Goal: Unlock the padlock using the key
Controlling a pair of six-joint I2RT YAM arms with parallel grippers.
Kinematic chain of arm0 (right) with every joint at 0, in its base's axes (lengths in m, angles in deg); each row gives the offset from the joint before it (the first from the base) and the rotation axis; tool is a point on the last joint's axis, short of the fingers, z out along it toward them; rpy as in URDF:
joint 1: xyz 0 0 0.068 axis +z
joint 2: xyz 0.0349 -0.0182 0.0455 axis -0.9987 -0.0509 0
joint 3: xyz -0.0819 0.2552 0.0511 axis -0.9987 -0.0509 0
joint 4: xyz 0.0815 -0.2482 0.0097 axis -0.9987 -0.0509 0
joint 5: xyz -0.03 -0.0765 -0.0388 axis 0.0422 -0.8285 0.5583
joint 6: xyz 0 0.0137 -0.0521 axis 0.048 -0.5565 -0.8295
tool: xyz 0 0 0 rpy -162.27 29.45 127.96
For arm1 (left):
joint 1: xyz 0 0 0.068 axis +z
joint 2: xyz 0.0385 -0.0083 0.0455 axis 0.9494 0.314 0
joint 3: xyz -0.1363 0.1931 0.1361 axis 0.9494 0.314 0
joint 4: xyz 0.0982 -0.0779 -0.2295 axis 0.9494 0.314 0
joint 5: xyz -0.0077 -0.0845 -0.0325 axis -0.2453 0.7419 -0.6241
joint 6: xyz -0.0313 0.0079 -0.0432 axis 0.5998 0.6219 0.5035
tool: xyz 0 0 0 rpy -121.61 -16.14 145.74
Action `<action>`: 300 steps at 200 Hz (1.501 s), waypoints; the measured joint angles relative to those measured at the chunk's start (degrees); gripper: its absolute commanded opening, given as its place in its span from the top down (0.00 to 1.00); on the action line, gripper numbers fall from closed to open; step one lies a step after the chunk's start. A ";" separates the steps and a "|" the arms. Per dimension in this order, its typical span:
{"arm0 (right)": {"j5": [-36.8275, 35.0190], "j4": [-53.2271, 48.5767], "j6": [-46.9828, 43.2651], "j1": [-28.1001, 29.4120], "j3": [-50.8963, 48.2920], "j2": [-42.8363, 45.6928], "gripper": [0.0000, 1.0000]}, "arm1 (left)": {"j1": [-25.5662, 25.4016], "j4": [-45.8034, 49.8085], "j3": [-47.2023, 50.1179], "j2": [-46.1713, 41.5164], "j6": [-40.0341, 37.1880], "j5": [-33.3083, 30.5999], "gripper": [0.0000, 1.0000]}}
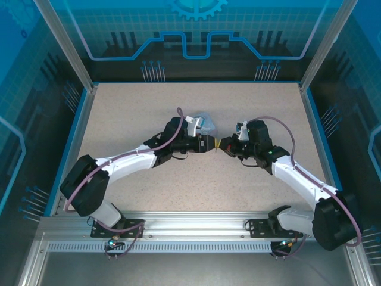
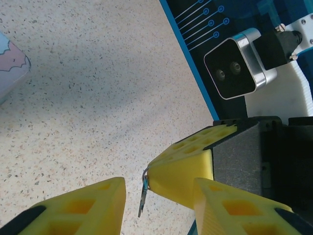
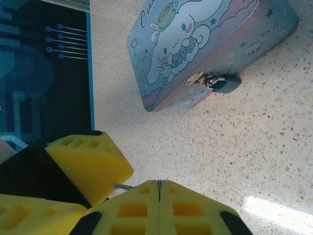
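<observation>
The right claw (image 3: 159,188) is pinched tight on the key (image 2: 143,195). The key is tiny and thin. It sticks out of the yellow tips and points toward the near side, across the front of the left claw (image 1: 209,144). So its long way runs roughly far to near across the table (image 1: 149,107).

The left claw is partly open. One yellow finger sits on each side of the key, with a gap on both sides (no finger looks like it is touching the key). The two claws meet nose to nose in the middle of the table, very close together.

The padlock (image 3: 226,84) is small and dark. It hangs on the clasp on the side of the blue cartoon tin (image 3: 195,44). The tin rests on the table just past the claws, on the far side, close by the left wrist. From the top view the left arm looks nearer to it, I think.

It looks like the key is being passed from one claw to the other. If so, the left claw must shut square on the flat of the key, or the key could twist or drop.

There is lots of bare table on the near side and to both sides. The table's blue edges are well away.
</observation>
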 measured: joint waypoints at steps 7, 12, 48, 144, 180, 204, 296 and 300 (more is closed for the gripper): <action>0.00 0.00 0.02 0.00 0.00 0.00 1.00 | -0.07 -0.07 -0.09 0.07 -0.04 -0.02 0.65; 0.00 0.00 0.02 0.00 0.00 0.00 1.00 | -0.11 -0.09 -0.20 0.20 -0.04 -0.02 0.66; 0.02 0.04 0.31 0.02 0.00 0.00 1.00 | -0.28 -0.13 -0.66 1.40 0.04 -0.39 0.72; 0.04 -0.20 -0.31 0.00 0.00 0.33 0.71 | -0.44 0.76 -1.09 1.81 -0.98 -1.46 1.00; 3.37 -4.22 -12.37 -2.19 0.20 3.89 0.40 | 0.00 6.69 -2.62 -0.11 -5.66 -2.40 1.00; 8.98 -5.09 -22.43 -6.19 -0.17 8.22 0.25 | 1.31 13.03 -6.27 -2.71 -11.28 -1.09 1.00; 29.46 11.67 -36.50 -6.95 -3.34 8.59 0.32 | 2.64 36.79 -19.96 -6.43 -35.19 9.53 1.00; 29.68 12.72 -36.59 -6.43 -3.34 8.24 0.33 | 2.64 37.22 -20.17 -6.43 -35.54 9.94 1.00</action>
